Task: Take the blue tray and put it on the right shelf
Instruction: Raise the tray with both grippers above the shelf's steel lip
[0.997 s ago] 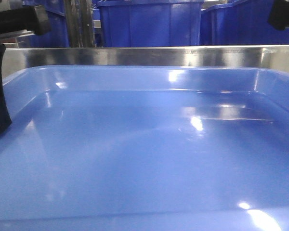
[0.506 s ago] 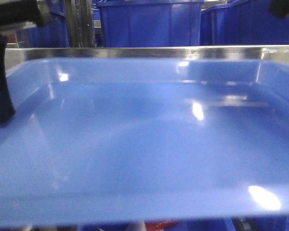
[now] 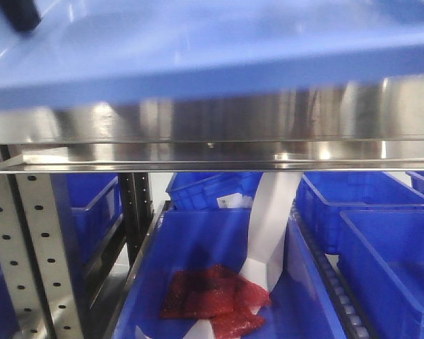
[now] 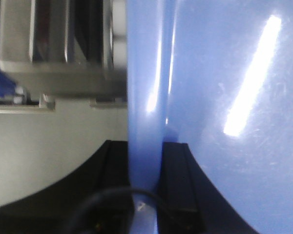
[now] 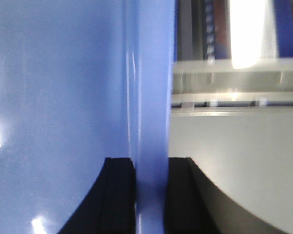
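Stainless-steel rack shelf (image 3: 212, 131), dark-blue storage bins (image 3: 385, 261) beneath, glossy light-blue plastic tray (image 3: 219, 56) now lifted higher than before, left pincer (image 4: 145, 165) and right pincer (image 5: 149, 170) pinching its rim

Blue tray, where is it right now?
The blue tray fills the front view's top edge, just above the steel shelf, its rims pinched by the left gripper and right gripper.

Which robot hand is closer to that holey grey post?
Left. The left gripper, jaws clamping the tray's left rim, sits above the post; the right gripper clamps the opposite rim.
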Tool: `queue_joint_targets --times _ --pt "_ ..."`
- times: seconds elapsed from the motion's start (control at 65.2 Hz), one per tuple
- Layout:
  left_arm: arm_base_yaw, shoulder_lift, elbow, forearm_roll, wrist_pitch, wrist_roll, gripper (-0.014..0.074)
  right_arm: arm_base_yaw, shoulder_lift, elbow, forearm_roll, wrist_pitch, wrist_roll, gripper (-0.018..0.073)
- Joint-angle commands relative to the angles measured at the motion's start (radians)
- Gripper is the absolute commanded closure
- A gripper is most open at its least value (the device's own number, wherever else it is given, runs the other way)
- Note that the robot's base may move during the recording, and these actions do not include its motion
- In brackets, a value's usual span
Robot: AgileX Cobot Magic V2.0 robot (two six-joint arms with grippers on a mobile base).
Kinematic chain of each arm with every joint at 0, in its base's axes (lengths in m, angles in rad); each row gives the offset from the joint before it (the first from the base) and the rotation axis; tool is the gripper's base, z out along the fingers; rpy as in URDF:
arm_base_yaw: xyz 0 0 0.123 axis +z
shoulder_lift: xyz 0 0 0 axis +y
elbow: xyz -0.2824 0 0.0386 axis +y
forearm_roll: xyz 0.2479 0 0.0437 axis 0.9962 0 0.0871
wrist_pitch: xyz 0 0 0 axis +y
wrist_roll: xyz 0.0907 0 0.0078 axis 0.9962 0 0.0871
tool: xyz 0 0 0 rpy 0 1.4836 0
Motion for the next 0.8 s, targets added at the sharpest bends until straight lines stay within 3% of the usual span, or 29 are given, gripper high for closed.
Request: queue_joint_targets --times 0.0,0.276,0.537,0.782 --pt "0.024 0.042 -0.117 -0.041 -0.094 0.039 0.0645 -0.023 0.058 -0.136 0.069 -0.118 -0.039 0.0365" --pt "0.125 0.225 -0.412 -0.051 -0.118 0.081 0.0627 -0.138 0.294 -0.439 0.099 -0.103 -0.131 0.0365" --pt "0.145 0.332 -0.515 -0.066 -0.216 0.098 0.0337 -0.17 0.451 -0.612 0.101 -0.12 -0.144 0.0365" --pt "0.186 0.419 -0.523 -0.066 -0.272 0.098 0.0342 -0.188 0.538 -0.629 0.101 -0.167 -0.145 0.0365"
